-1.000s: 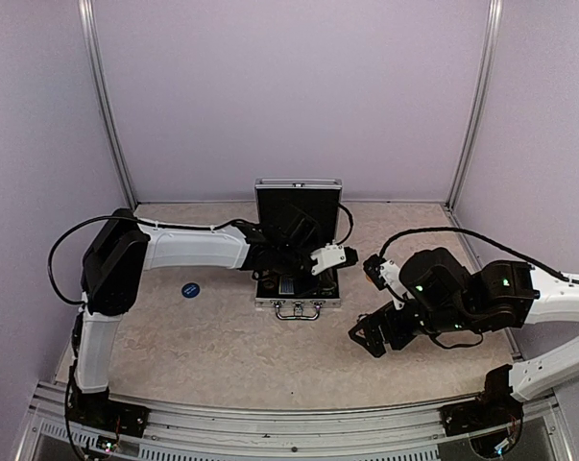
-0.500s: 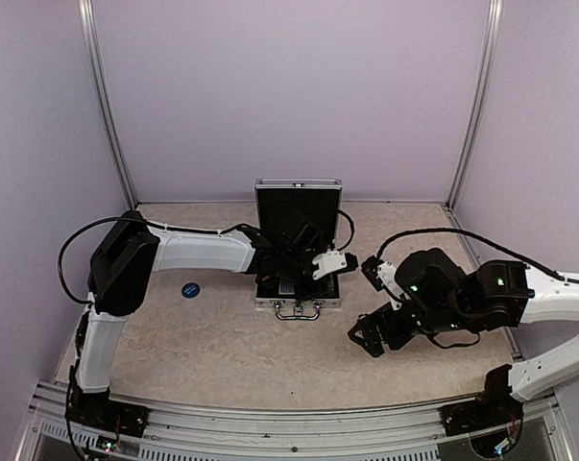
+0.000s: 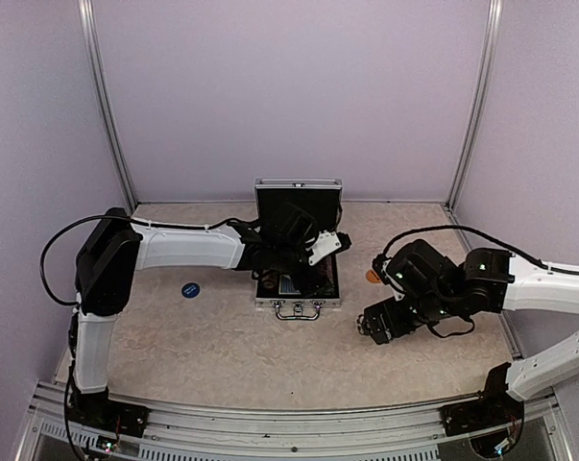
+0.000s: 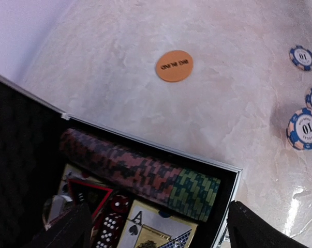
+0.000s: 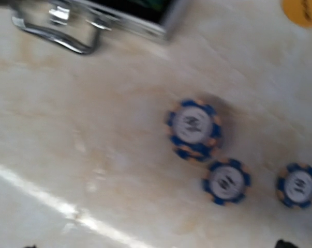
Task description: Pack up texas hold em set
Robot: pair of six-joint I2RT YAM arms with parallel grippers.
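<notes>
Left wrist view looks down into the open case (image 4: pixel 156 143). The left gripper (image 4: pixel 157 219) hangs just above its black-lined tray, fingers (image 4: pixel 62 232) spread wide with nothing between them. Directly below it a row of red-black and green chips (image 4: pixel 140 173) stands on edge along one wall, with red dice (image 4: pixel 112 225) and an ace-of-spades card (image 4: pixel 145 227) beside it. Outside the case, an orange disc (image 4: pixel 174 65) lies on the table (image 4: pixel 223 103), apart from the rim.

Top external view shows the case at mid-table with its lid (image 3: pixel 297 197) upright. The right gripper (image 3: pixel 375 323) is to the right of the case, near it but not touching.

Right wrist view is blurred. The jaws barely show at the lower corners, wide apart and empty. Three blue-and-white chips (image 5: pixel 226 182) lie on the table beneath, and the largest may be a short stack. A blue disc (image 3: pixel 190 288) lies well to the left of the case.
</notes>
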